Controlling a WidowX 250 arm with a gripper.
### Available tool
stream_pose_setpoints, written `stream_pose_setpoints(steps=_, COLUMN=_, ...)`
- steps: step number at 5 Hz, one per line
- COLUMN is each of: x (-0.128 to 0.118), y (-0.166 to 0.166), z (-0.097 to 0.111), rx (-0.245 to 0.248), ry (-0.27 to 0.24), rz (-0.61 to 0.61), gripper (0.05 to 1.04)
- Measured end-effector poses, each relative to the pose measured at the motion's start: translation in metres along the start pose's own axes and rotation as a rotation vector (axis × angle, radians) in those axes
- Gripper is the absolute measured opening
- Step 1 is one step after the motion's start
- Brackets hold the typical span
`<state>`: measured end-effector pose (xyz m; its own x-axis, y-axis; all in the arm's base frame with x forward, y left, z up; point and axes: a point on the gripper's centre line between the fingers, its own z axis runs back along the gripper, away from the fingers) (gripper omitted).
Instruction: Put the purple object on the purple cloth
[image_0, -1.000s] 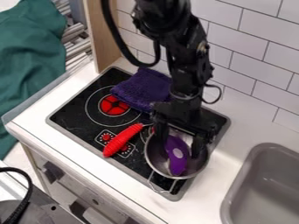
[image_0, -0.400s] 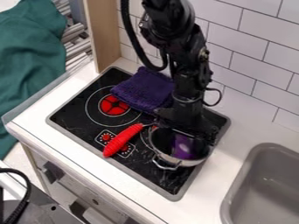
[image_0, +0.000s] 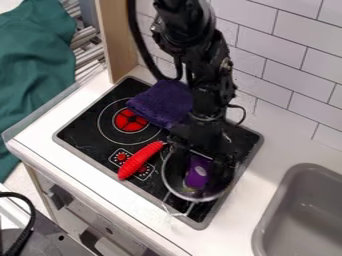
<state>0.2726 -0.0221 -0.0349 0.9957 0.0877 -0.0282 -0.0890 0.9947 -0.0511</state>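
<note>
The black gripper (image_0: 204, 145) hangs down over a metal pot (image_0: 171, 189) at the right end of the stove, low at its back rim. Inside the pot is the purple object (image_0: 198, 172), with a pale oval spot on its face; its upper end is hidden beneath the gripper. Dark gripper parts blend with the pot's shaded inside. The purple cloth (image_0: 162, 102) lies bunched at the back of the stove, left of the gripper, its right edge partly behind the arm.
A red ribbed handle (image_0: 139, 161) lies on the black stove (image_0: 87, 132), left of the pot. The grey sink (image_0: 270, 220) is set into the counter at the lower right. A tiled wall rises behind, and a wooden panel (image_0: 119, 37) stands at the back left.
The pot first tipped and shifted up toward the back; now it stands slightly left and lower than half a second ago. The gripper has moved a little left, and the purple object has shifted too.
</note>
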Motion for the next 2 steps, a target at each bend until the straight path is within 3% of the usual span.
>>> stream_pose_setpoints(steps=2, x=0.006, y=-0.001, z=0.039, rx=0.019, ry=-0.134, rz=-0.01, gripper=0.751)
